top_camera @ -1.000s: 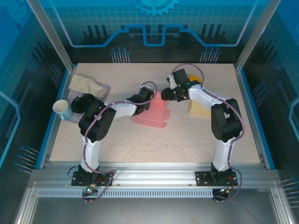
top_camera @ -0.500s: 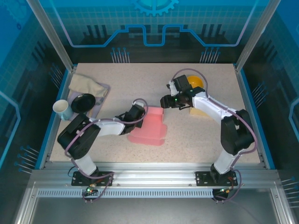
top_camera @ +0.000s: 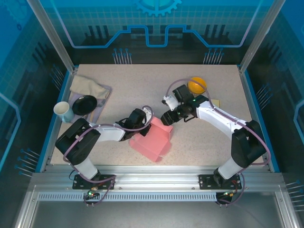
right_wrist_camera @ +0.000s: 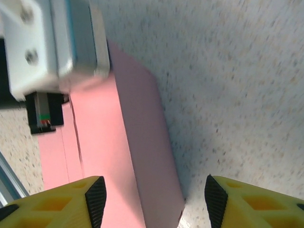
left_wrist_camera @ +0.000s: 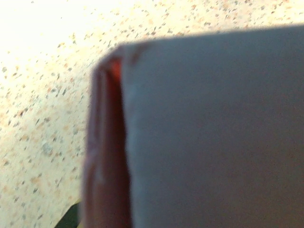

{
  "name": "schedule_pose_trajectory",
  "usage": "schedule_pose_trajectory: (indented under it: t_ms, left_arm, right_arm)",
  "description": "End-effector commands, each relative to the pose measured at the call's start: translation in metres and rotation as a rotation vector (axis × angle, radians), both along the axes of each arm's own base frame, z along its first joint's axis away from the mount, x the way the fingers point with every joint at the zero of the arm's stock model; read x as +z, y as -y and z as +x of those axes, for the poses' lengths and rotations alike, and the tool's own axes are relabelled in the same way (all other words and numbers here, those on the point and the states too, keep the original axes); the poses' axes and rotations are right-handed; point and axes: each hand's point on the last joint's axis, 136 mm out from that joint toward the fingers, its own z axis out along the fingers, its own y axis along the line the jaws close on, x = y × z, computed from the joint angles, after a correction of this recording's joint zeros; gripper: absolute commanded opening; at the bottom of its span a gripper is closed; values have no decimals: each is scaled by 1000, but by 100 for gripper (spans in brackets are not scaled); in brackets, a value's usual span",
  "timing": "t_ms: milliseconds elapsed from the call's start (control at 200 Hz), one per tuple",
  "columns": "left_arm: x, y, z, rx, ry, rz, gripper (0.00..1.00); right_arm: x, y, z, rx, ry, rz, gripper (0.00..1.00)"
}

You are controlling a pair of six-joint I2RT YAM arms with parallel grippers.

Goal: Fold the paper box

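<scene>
The pink paper box lies partly folded at the table's middle, one panel raised. My left gripper presses against its upper left edge. In the left wrist view a blurred grey-pink panel with a red edge fills most of the frame and hides the fingers. My right gripper hovers at the box's far corner. In the right wrist view it stands open, its yellow fingers astride the box's raised pink panel without touching it. The left arm's white wrist sits at that panel's far end.
An orange bowl and a yellow block lie at the back right. At the left are a beige cloth, a black dish and a white cup. Speckled tabletop lies bare in front of the box.
The box has slid toward the near edge and turned, one panel lifted. Both grippers came nearer with it. The right arm moved off the back right, uncovering the orange bowl.
</scene>
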Motion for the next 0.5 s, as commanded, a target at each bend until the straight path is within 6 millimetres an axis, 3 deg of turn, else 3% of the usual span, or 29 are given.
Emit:
schedule_pose_trajectory:
  t_ms: [0,90,260,495]
  left_arm:
    - [-2,14,-1,-77,-4,-11,1]
    - [-4,13,0,-66,2,-8,8]
    - [-3,-1,8,27,40,9,37]
    - [0,-39,3,256,82,-97,46]
  right_arm:
    - [-17,-3,-14,37,-58,-13,59]
    - [-31,-3,-18,15,-90,-28,58]
    - [-50,6,-19,-50,-124,-72,55]
    - [-56,9,-19,-68,-132,-90,53]
